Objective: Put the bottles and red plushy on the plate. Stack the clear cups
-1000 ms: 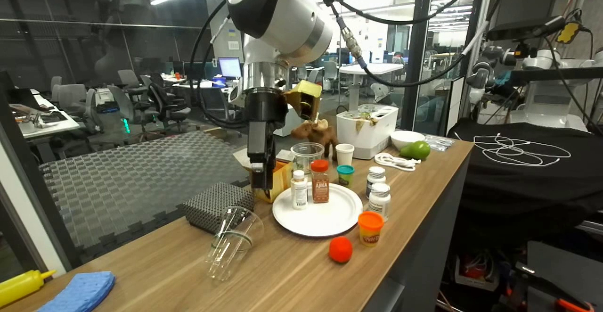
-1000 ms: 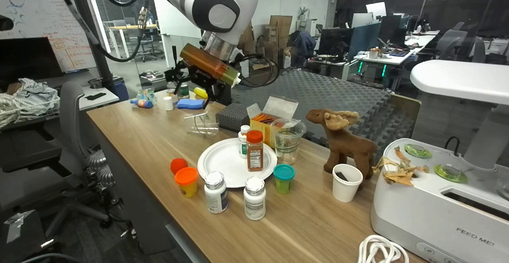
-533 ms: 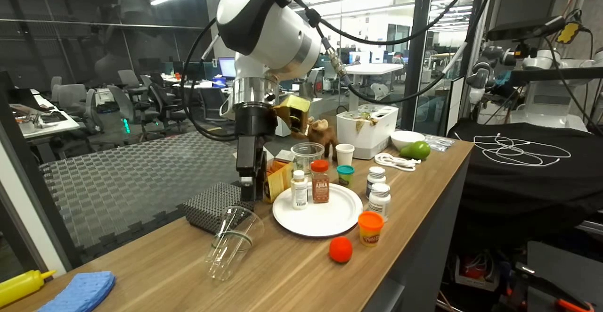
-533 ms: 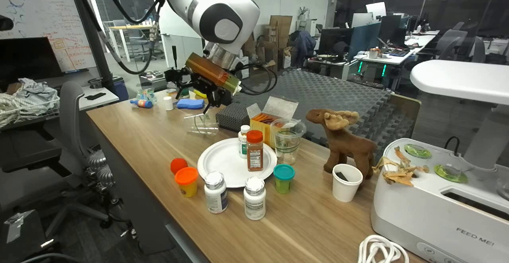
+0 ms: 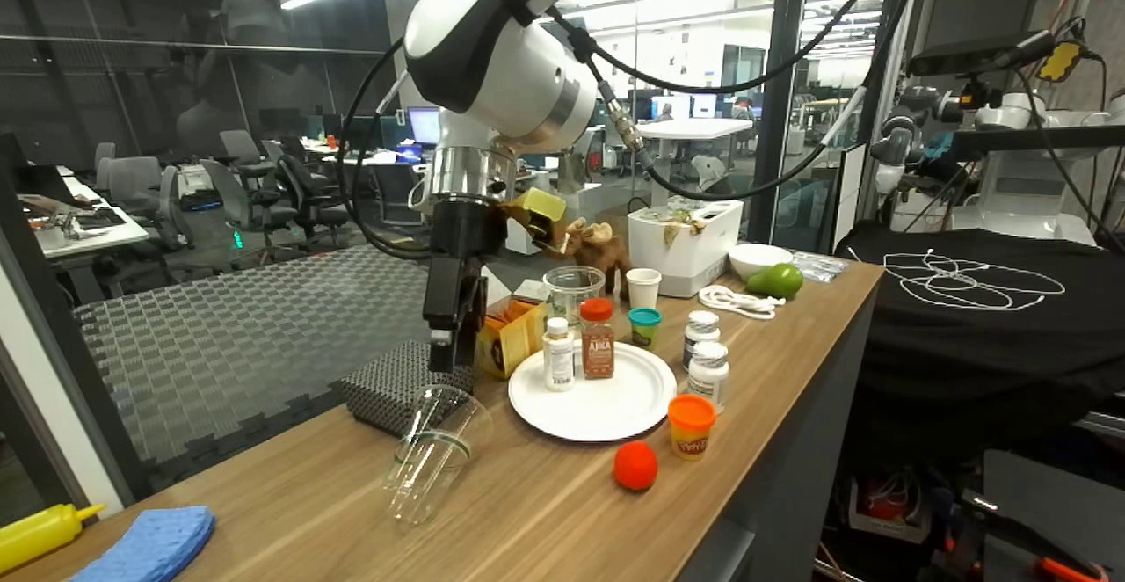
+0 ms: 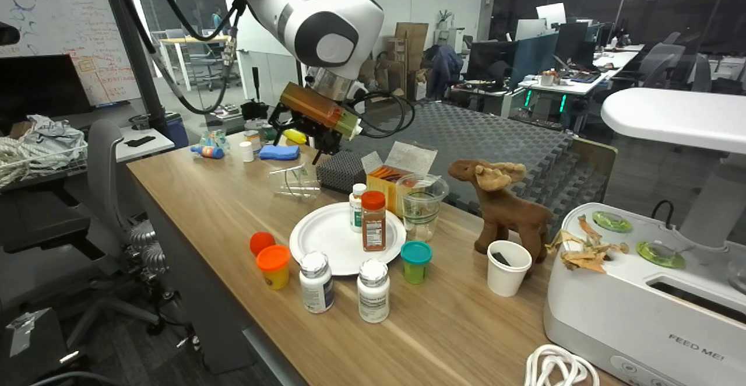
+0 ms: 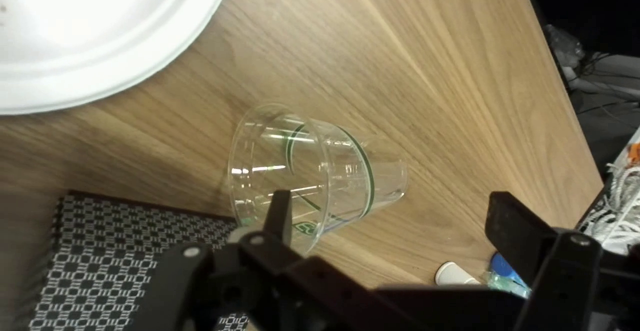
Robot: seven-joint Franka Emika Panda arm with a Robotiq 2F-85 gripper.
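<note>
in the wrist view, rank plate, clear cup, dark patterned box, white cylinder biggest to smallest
1. Plate, even though the frame cuts it
2. Clear cup and dark patterned box: unsure, as the box is partly hidden
3. White cylinder

On the desk (image 6: pixel 454 330) in an exterior view, two bottles (image 6: pixel 373 223) stand on the plate (image 6: pixel 320 235), two more bottles (image 6: pixel 373 294) before it, the plushy (image 6: pixel 262 241) at right, one cup (image 6: pixel 421 214) at right, another cup (image 6: pixel 296 183) lying behind.

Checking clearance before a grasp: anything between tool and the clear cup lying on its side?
Nothing visible between the open tool and the clear cup below it. The black patterned box sits beside the cup's rim; I can't tell whether they touch.
</note>
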